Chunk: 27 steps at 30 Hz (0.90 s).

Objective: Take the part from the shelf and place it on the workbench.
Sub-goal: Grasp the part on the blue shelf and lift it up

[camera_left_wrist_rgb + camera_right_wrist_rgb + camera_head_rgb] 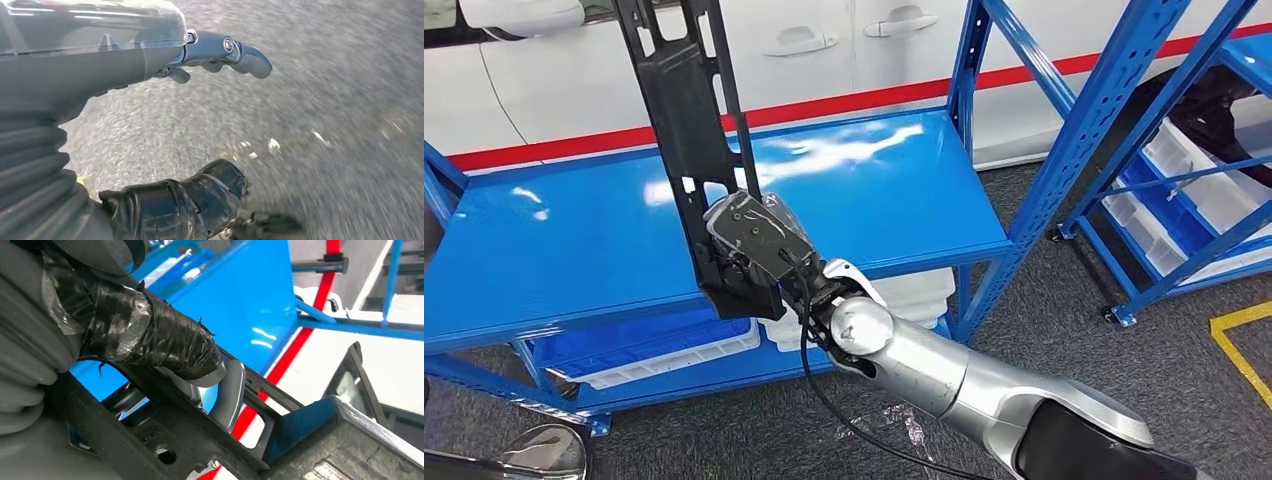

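While the right robot hand (759, 250) grips the lower end of the long black part (686, 110), the part stands nearly upright, tilted a bit, over the front half of the blue shelf (894, 190), its top running out of the pic's upper edge. Bottom end of the part hangs just past the shelf's front edge, w/ the hand wrapped round it there; in the right wrist view the taped thumb (150, 337) lies across the black frame (165, 425) & a grey finger (227, 400) hooks thru from behind. Shelf top is bare blue, open room left & right of the part. Blue upright posts (1064, 170) stand close at the right, grey carpet (1044, 330) in front. White bins (664, 355) sit on the lower level. Left robot hand (215, 55) hangs over blurred grey floor, fingers apart, holding nothing.
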Motion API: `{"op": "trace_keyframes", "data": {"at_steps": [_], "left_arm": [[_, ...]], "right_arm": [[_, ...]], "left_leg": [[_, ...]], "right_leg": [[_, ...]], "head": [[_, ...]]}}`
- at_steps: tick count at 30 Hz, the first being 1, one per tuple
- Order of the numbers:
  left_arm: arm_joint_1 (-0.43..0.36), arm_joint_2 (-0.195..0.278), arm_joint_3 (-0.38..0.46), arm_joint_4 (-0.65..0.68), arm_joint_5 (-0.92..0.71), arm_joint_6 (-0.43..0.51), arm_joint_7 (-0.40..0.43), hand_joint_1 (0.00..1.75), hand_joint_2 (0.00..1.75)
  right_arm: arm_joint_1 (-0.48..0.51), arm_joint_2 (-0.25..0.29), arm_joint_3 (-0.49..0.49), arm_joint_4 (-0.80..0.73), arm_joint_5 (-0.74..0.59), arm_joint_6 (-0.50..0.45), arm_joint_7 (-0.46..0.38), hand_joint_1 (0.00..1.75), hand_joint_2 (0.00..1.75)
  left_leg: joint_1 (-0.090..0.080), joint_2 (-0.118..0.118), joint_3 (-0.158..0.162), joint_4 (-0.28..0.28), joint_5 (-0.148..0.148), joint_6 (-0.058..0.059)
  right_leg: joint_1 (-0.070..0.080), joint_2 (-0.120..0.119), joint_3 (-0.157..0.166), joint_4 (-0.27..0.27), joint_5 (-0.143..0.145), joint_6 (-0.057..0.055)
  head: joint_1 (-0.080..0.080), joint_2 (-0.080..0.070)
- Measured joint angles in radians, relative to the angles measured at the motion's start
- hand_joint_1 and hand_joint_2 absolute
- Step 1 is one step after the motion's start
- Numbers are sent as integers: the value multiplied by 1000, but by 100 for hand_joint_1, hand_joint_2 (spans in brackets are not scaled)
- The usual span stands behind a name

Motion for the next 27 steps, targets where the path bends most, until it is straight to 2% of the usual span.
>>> {"op": "trace_keyframes", "data": {"at_steps": [1, 2, 4, 5, 6, 7, 9, 10, 11, 12, 13, 14, 15, 16, 17, 18, 19, 20, 21, 22, 24, 25, 26, 27], "left_arm": [[-1, 6, 8, 0, 21, 4, -4, 0, 175], [-2, 11, 18, 0, 40, 9, -8, 0, 175], [-1, 17, 36, 1, 67, 14, -15, 0, 175], [-1, 18, 45, 1, 76, 16, -17, 0, 175], [-2, 20, 54, 1, 83, 17, -19, 0, 175], [-2, 21, 62, 2, 90, 19, -20, 0, 175], [-2, 24, 78, 2, 99, 22, -23, 0, 175], [-2, 25, 84, 2, 102, 25, -23, 0, 175], [-2, 27, 90, 2, 104, 27, -24, 0, 175], [-2, 28, 95, 2, 107, 29, -24, 0, 175], [-2, 30, 100, 2, 108, 30, -25, 0, 175], [-2, 32, 106, 2, 110, 31, -25, 0, 175], [-1, 33, 111, 2, 112, 32, -25, 0, 175], [-1, 35, 117, 2, 114, 33, -25, 0, 175], [0, 37, 122, 2, 117, 34, -25, 0, 175], [2, 39, 127, 3, 118, 35, -25, 0, 175], [4, 41, 131, 4, 119, 36, -24, 0, 175], [6, 41, 134, 5, 120, 36, -23, 0, 175], [8, 41, 135, 6, 120, 36, -23, 0, 175], [10, 41, 136, 7, 120, 36, -22, 0, 175], [11, 41, 136, 7, 119, 36, -20, 0, 175], [10, 42, 136, 7, 118, 36, -20, 0, 175], [10, 43, 136, 7, 118, 36, -20, 0, 175], [9, 44, 136, 7, 117, 36, -20, 0, 175]], "right_arm": [[1, -1, 0, -3, 1, 1, 2, 175, 175], [2, -2, 0, -6, 2, 2, 5, 175, 175], [4, -4, 1, -7, 4, 6, 9, 175, 175], [5, -6, 2, -7, 5, 9, 11, 175, 175], [6, -8, 4, -6, 7, 13, 12, 175, 175], [7, -11, 5, -6, 8, 17, 14, 175, 175], [9, -15, 8, -7, 9, 26, 15, 175, 175], [9, -18, 9, -7, 9, 28, 15, 175, 175], [10, -21, 10, -8, 9, 29, 15, 175, 175], [10, -26, 10, -11, 9, 29, 15, 175, 175], [10, -31, 10, -14, 9, 27, 15, 175, 175], [9, -37, 10, -19, 8, 23, 16, 175, 175], [7, -45, 8, -28, 6, 18, 20, 175, 175], [3, -55, 6, -39, 3, 13, 25, 175, 175], [-3, -68, 1, -51, 0, 9, 32, 175, 175], [-10, -83, -6, -63, -5, 6, 39, 175, 175], [-17, -100, -14, -71, -10, 3, 45, 175, 175], [-22, -114, -21, -77, -14, 1, 50, 175, 175], [-24, -126, -27, -83, -17, -1, 53, 175, 175], [-26, -136, -32, -89, -21, -3, 56, 175, 175], [-26, -151, -39, -102, -24, -4, 59, 175, 175], [-27, -158, -42, -107, -25, -4, 59, 175, 175], [-26, -164, -45, -111, -25, -4, 60, 175, 175], [-26, -171, -46, -115, -26, -4, 60, 175, 175]], "left_leg": [[-3, -2, 39, -57, -7, 6], [-7, -3, 60, -94, -16, 12], [-9, -4, 56, -109, -3, 25], [-8, -1, 50, -115, 9, 32], [-6, 1, 42, -119, 24, 41], [-4, 4, 31, -124, 40, 49], [-6, 7, -2, -122, 66, 58], [-7, 7, -20, -119, 78, 59], [-8, 7, -39, -116, 89, 59], [-8, 7, -59, -111, 101, 58], [-8, 7, -80, -105, 111, 56], [-8, 6, -99, -97, 120, 53], [-10, 6, -116, -86, 127, 49], [-10, 5, -130, -78, 135, 43], [-10, 4, -140, -72, 144, 38], [-8, 4, -147, -70, 155, 32], [-5, 3, -153, -71, 164, 27], [-3, 3, -161, -67, 158, 22], [0, 2, -171, -50, 134, 17], [2, 2, -183, -14, 91, 12], [3, 3, -207, 106, -8, 4], [4, 3, -214, 167, -36, 2], [4, 3, -211, 206, -41, 1], [4, 2, -193, 215, -24, 1]], "right_leg": [[0, 0, -3, -2, 10, 5], [0, -1, -4, -6, 20, 11], [0, -2, -2, -18, 39, 23], [0, 0, -6, -14, 32, 28], [1, 1, -16, 6, 4, 31], [1, 2, -30, 46, -44, 33], [0, 4, -58, 171, -152, 35], [0, 3, -63, 229, -177, 36], [0, 3, -60, 267, -175, 37], [-1, 3, -43, 277, -152, 37], [-2, 3, -11, 257, -123, 37], [-2, 3, 37, 210, -108, 35], [-1, 4, 94, 137, -113, 33], [1, 4, 141, 72, -130, 31], [4, 4, 170, 24, -147, 28], [8, 4, 180, -4, -155, 24], [8, 3, 171, -7, -148, 18], [9, 3, 162, -8, -136, 11], [7, 1, 152, -10, -124, 3], [5, 0, 141, -11, -111, -4], [6, 0, 116, -10, -88, -12], [7, 0, 102, -8, -77, -12], [7, 0, 87, -7, -66, -12], [7, 0, 72, -5, -56, -12]], "head": [[1, 0], [-1, 0], [-4, 0], [-5, 0], [-2, 0], [1, 0], [5, 0], [5, 0], [6, 0], [6, 0], [6, 0], [6, 0], [5, 0], [3, 0], [4, 0], [4, 0], [6, 0], [10, 0], [10, 0], [9, 0], [6, 0], [4, 0], [4, 0], [4, 0]]}}
